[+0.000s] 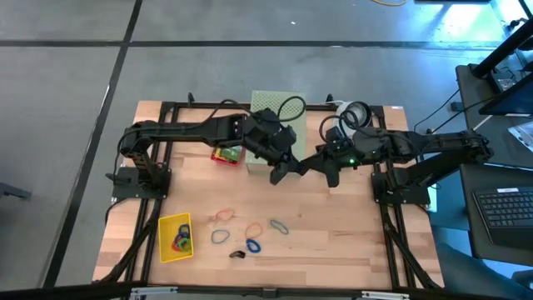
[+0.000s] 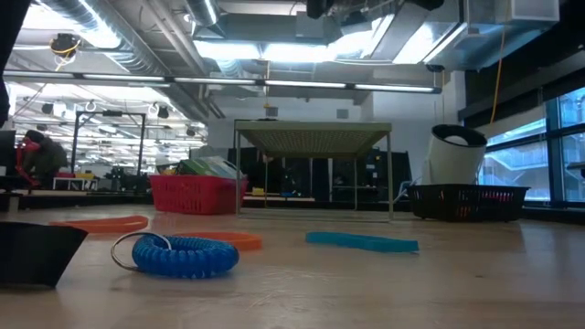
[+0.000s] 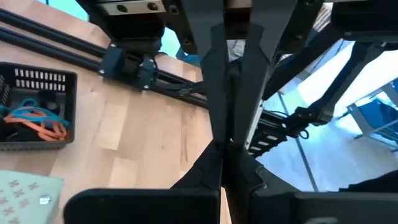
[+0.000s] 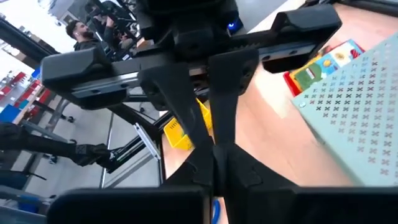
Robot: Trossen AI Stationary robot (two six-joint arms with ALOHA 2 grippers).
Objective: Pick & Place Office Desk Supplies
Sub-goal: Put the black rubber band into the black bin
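Note:
My left gripper [image 1: 291, 167] and my right gripper [image 1: 306, 163] hang tip to tip above the table's middle, both shut. In the left wrist view my own fingers [image 3: 211, 177] meet the right arm's fingers [image 3: 214, 74]. Nothing shows between them. Loose rubber bands, orange [image 1: 223, 215] and blue [image 1: 277, 225], lie flat on the near part of the table beside a small black clip [image 1: 236, 253]. A yellow box [image 1: 175, 237] holds more bands. A yellow-and-green card box [image 1: 225, 154] lies by the pale green perforated box [image 1: 271, 112]. My left gripper's shut fingertips [image 3: 211, 177] stand right against the right gripper's tips in the air. Whether they touch, or pinch something thin, I cannot tell. My right gripper's shut fingertips [image 4: 196, 171] come level from the table's right and meet the left gripper's tips [image 4: 214, 146]. Nothing held shows.
A black basket [image 3: 37, 81] with blue and orange bands stands near the right arm's base. A red basket [image 2: 196, 194] sits toward the back. Dark frame rails [image 1: 166, 167] run along both sides. A blue coil band [image 2: 183, 256] lies close to the low camera.

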